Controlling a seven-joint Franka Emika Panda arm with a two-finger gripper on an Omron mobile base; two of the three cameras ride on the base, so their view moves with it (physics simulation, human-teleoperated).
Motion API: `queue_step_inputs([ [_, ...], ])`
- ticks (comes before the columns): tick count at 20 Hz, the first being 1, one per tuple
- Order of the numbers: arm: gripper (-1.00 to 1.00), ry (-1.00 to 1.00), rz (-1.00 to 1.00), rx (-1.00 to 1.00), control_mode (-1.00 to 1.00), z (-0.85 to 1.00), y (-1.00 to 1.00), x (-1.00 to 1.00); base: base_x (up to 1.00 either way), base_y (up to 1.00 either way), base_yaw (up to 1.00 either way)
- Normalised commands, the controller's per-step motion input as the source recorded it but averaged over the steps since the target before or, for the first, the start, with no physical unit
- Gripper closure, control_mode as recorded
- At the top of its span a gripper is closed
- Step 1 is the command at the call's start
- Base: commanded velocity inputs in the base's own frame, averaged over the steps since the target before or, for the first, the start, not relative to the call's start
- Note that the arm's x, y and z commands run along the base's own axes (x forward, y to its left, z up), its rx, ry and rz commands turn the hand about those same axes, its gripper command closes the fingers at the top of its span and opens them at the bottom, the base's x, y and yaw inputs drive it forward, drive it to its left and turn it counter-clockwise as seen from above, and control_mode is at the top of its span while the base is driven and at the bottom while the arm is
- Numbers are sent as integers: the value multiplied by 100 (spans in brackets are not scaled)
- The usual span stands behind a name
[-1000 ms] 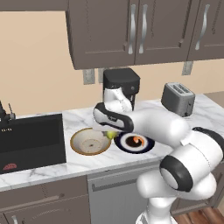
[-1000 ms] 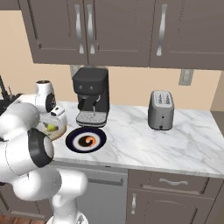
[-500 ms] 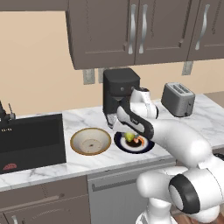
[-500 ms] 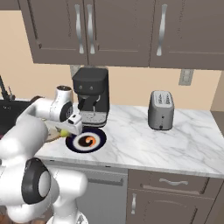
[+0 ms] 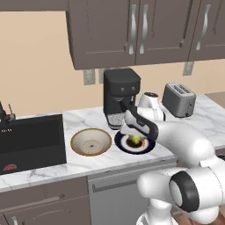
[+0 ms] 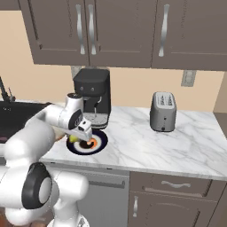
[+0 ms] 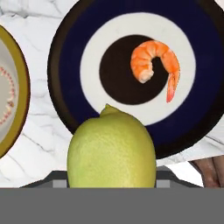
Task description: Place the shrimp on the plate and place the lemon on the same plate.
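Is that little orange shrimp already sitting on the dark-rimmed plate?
Yes, the shrimp lies curled on the plate's centre.

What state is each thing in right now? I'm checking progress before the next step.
shrimp: lying on the plate's centre.
lemon: held in the gripper, above the plate's near edge, not yet set down.
plate: on the counter, holding the shrimp.
gripper: shut on the lemon, over the plate.
bowl: upright beside the plate, nothing large in it.
cabinet doors: closed.
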Motion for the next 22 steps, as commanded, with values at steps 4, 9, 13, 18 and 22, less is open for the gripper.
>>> queue_step_inputs([
  [4, 100, 0, 8, 0, -100, -9, -2, 39, 0, 0, 0],
  [9, 100, 4, 9, 0, -100, -10, 0, 49, 0, 0, 0],
  [13, 100, 4, 10, 0, -100, -9, 1, 51, 0, 0, 0],
  [18, 100, 11, 10, 0, -100, -24, 7, 27, 0, 0, 0],
  [22, 100, 8, 7, 0, -100, -32, 14, 9, 0, 0, 0],
])
